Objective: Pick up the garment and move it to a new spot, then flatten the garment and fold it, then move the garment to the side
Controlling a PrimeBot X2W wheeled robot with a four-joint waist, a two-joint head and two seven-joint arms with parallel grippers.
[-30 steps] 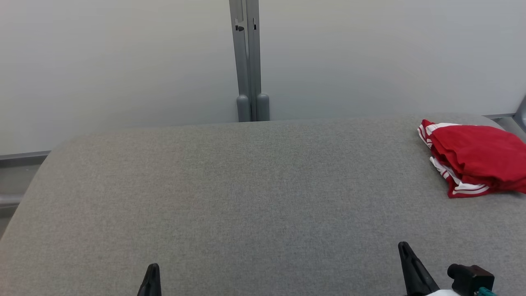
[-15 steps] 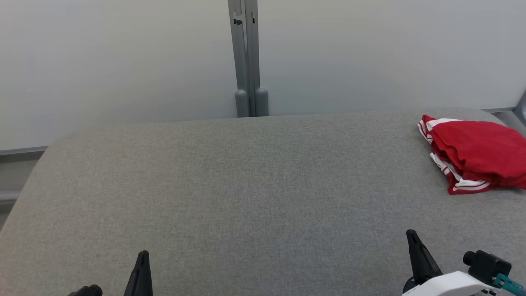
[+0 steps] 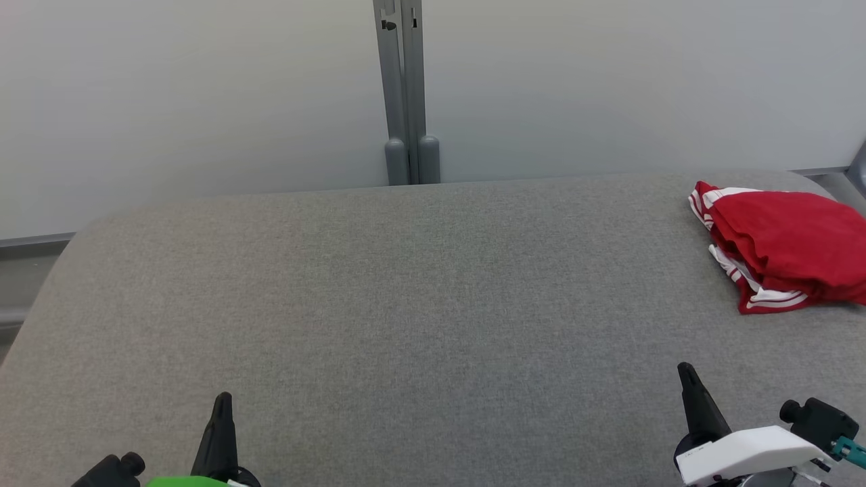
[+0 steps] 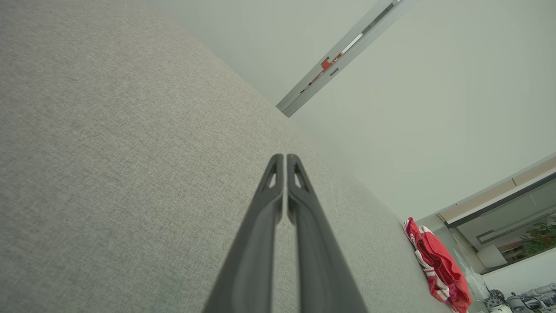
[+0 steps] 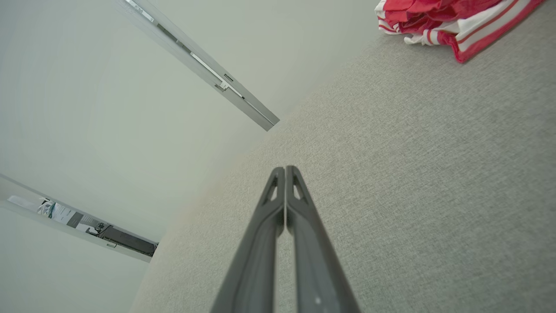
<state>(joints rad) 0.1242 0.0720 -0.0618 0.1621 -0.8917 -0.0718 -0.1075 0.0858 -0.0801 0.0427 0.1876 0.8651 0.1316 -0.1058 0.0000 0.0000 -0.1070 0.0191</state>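
Left jaws: together, the two dark fingers [image 4: 260, 243] pressed flat along their length, holding nothing. They sit at the near edge of the table [image 3: 406, 304], left of middle, tips pointing toward the far edge. The tips do not touch the table's grey fabric.

Right jaws: together as well, fingers [image 5: 256, 252] meeting at the tips, holding nothing. They sit at the near edge, toward the right, also pointing toward the far edge. A white arm casing [image 3: 741, 453] shows behind them.

Garment [image 3: 785, 247]: red with white stripes along its hems, bunched in a loose folded heap at the far right corner of the table. It lies well apart from both jaws, nearer the right ones. The head view cuts off its right side.

Table between jaws and garment: bare grey fabric, smooth.

Beyond the far edge: a grey metal post [image 3: 404, 95] stands upright against a pale wall [image 3: 203, 101].
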